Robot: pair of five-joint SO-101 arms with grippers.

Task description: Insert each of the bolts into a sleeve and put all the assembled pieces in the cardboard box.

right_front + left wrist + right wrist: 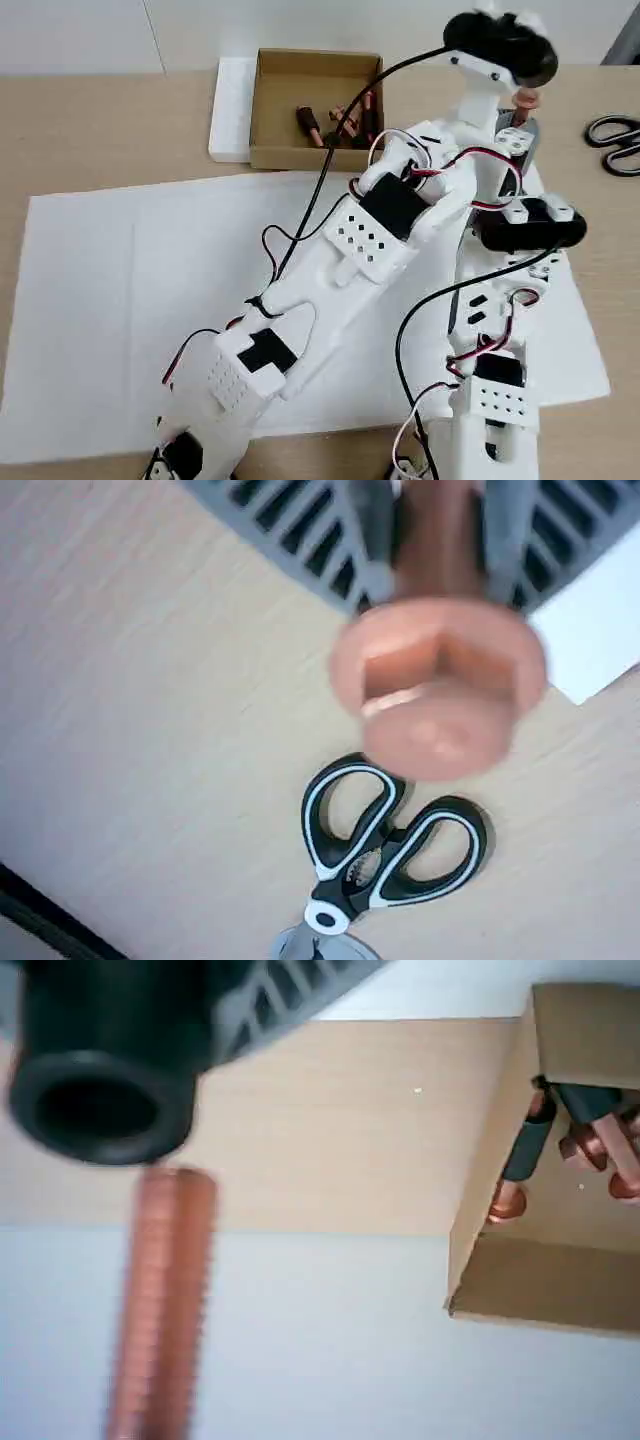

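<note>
The cardboard box stands beside a white slab at the far edge of the white sheet, off to one side of both sets of jaws and well apart from them. Inside lie several assembled pieces, dark sleeves with copper bolt heads showing. They overlap, so their number is hard to tell. In the right wrist view the box is cut off, leaving one corner and a few pieces.

The left jaws are closed on the bolt, gripping its shank just behind the broad flanged head. The rest of the shank is hidden between them. Past the bolt head, down on the worktop, lie black-handled scissors with their blades cut off.

The right jaws hold the black sleeve, and its open mouth shows dark and unfilled. The bolt's threaded end sits right at the rim of that mouth, outside the bore. Whether it touches the rim cannot be told. In the high view both sets of jaws are largely covered by the arms' own motors.
</note>
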